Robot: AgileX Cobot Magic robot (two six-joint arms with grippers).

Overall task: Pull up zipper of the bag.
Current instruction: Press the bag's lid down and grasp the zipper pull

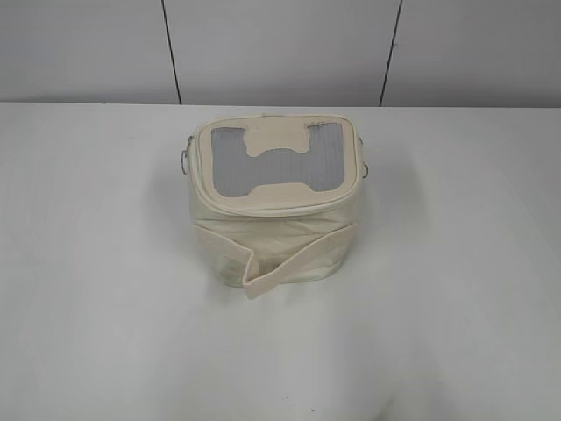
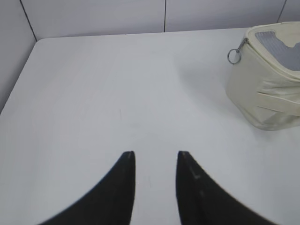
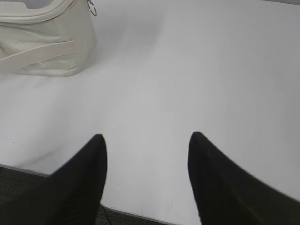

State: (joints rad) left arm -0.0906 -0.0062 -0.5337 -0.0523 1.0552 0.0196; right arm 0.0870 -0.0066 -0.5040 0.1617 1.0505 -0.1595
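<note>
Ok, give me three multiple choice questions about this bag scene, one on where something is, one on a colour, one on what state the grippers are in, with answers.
1. Where does the bag stand on the table?
A. Near the middle
B. At the front left corner
C. Hanging off the right edge

2. What colour is the bag's body?
A. Black
B. Cream
C. Red

3. How are the two grippers?
A. Both shut on the bag
B. One holds the metal ring
C. Both open, holding nothing

Answers: 1 A, the exterior view shows bare table on every side. 2 B, cream fabric with grey mesh panels on top. 3 C, the left gripper and right gripper show gaps over bare table.
</note>
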